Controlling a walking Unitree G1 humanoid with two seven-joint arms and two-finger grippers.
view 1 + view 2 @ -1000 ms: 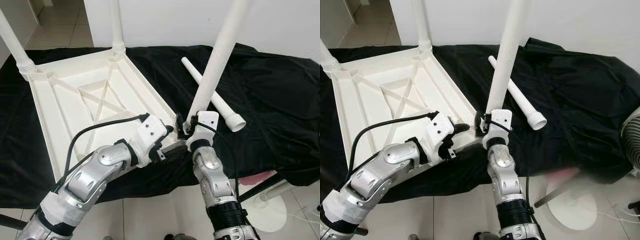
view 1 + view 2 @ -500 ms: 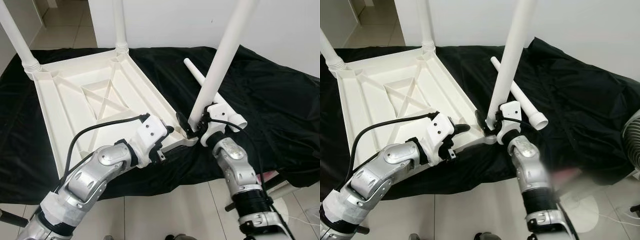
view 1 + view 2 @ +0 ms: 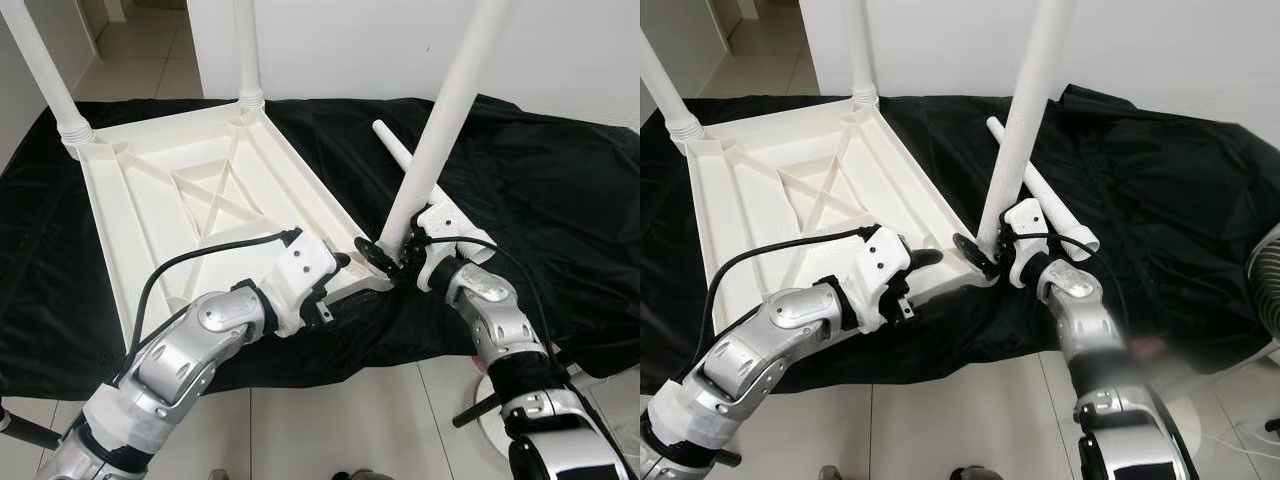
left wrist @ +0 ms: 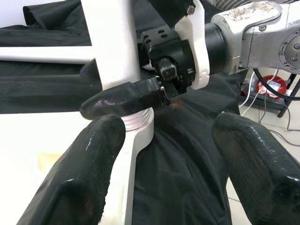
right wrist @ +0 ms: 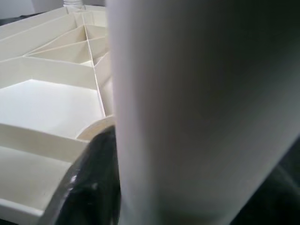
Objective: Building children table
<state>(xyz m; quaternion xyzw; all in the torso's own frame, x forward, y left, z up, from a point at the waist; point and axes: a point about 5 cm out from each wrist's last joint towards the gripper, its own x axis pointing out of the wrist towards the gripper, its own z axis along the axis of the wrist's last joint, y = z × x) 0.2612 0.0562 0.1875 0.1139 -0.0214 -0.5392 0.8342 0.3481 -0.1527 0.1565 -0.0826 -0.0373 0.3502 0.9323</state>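
Upside-down white tabletop (image 3: 170, 210) sits on the black cloth (image 3: 560, 180). Right gripper (image 3: 385, 255) is pinching the base of a tilted leg (image 3: 440, 120) at the tabletop's near right corner. Left gripper (image 4: 164, 154) is spread wide just beside that corner. A spare leg (image 3: 1045, 200) lies on the cloth behind.

**A plain tiled room in a home**

The floor (image 3: 140, 50) is laid with pale glossy tiles and runs off at the far left into what looks like a hallway. A bare white wall (image 3: 560, 45) closes the far side. A black cloth (image 3: 560, 200) covers the low counter across the middle. At the near right stands a white pedestal fan (image 3: 1268, 270), with loose cables (image 3: 1240, 440) trailing over the tiles beside it.
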